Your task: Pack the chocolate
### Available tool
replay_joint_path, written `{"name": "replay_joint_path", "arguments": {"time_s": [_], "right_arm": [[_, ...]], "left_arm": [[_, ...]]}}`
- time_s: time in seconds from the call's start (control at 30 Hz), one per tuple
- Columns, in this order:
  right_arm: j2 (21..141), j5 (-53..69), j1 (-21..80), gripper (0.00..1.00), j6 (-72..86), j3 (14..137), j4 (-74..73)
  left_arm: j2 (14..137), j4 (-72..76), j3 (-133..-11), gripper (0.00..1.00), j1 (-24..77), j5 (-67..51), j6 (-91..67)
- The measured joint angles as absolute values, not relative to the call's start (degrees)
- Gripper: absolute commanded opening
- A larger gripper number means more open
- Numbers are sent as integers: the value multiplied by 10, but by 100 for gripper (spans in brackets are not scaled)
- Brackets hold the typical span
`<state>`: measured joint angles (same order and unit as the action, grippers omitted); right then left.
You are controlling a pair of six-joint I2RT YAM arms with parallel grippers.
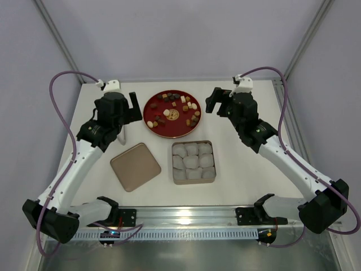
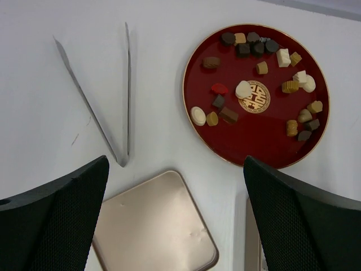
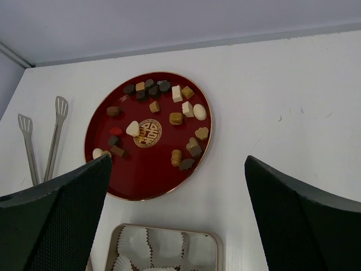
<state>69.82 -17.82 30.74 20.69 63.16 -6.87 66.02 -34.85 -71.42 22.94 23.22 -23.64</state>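
The chocolate [image 3: 176, 118] all lay loose on the red plate [image 1: 175, 129], which sat toward the far edge of the table, about midway across. The pieces were scattered mostly over the plate's far and right parts, around a flat gold-patterned disc [image 2: 254, 96] at its centre.

Just nearer, the open tin [image 1: 194, 182] held white paper cups [image 1: 193, 162], and from above I could see no piece in any of them. Its lid [image 1: 135, 165] rested flat beside it, toward the left edge. I judged the packing not yet begun, with every piece left to move and the lid to go on afterwards.

The left hand [image 2: 176, 169] hung wide open above the table, left of the plate, holding nothing. The right hand [image 3: 177, 161] hung equally wide to the plate's right, also empty.

The overhead view alone showed the whole tin and all its cups. There the left arm hid most of the metal tongs [image 2: 128, 90], which the left wrist view showed plainly, lying spread in a V on the bare table left of the plate. The right wrist view added their flat slotted tips and caught only the tin's far row of cups.
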Motion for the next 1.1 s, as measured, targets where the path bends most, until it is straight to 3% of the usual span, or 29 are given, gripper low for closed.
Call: {"name": "replay_joint_path", "arguments": {"time_s": [0.3,0.5,1.1], "right_arm": [[698,-171,307,100,203,633,-89],[699,-162,307,100,193,641,-98],[718,-96,307,100,188,655,-121]], "left_arm": [[669,-385,-714,100,216,265,-252],[706,-395,-707,100,124,226,-283],[1000,-335,-680,100,3,121,-315]]}}
